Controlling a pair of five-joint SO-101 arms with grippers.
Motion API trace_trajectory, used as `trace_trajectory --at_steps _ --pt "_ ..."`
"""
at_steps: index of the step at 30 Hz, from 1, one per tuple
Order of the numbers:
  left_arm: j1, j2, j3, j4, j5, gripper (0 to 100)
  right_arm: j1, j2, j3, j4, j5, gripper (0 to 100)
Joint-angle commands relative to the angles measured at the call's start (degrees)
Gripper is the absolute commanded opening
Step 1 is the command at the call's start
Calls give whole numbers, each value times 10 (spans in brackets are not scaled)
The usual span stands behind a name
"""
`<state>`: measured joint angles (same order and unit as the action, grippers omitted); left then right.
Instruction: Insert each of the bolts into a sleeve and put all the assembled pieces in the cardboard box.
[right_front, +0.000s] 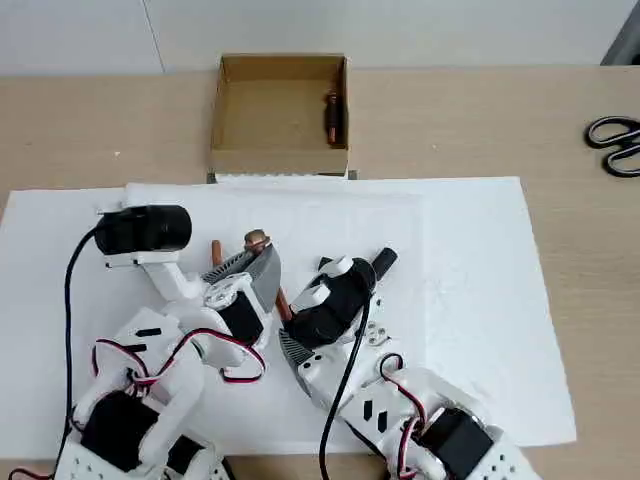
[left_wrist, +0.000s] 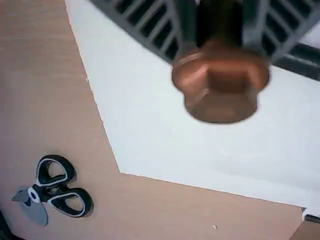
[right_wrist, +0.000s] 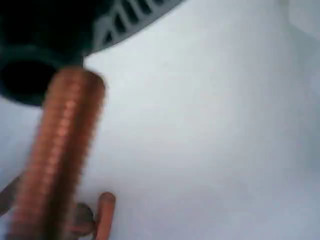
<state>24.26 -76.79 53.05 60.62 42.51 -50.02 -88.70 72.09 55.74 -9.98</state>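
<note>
A: Logging grips first. The left gripper (right_front: 257, 250) is clamped on a hex-ended copper piece (left_wrist: 217, 82), which faces its own camera end-on. It is a bolt.
B: Right gripper (right_front: 292, 312)?
A: Closed on a black sleeve (right_wrist: 55, 160). In the high view the bolt's shank points to about 5 o'clock, toward the right's sleeve. The tips are near each other; I cannot tell if they touch.
B: Reason for that pose?
A: Probably to line the thread up with the bore. One arm presents the opening and the other feeds.
B: Where on the sheet (right_front: 470, 260)?
A: Both are near its middle, at 6 o'clock of the box (right_front: 228, 110).
B: Other stock?
A: One loose piece (right_front: 216, 250) lies on the sheet, just beside the left gripper at 9 o'clock, and another, a black sleeve, just beyond the right gripper at its upper right. One assembled piece (right_front: 331, 115) already lies in the box, against its 3 o'clock wall.
B: Scissors (right_front: 612, 145)?
A: On the table (right_front: 450, 120), far out at 2 o'clock, well apart from the work.
</note>
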Motion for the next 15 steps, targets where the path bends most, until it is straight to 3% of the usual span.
trace_trajectory --at_steps 1,15 --pt "3 -5 10 -20 4 6 -8 -3 -8 -15 -3 3" --pt "0 -6 23 -40 -18 6 -29 -2 -25 1 -3 3"
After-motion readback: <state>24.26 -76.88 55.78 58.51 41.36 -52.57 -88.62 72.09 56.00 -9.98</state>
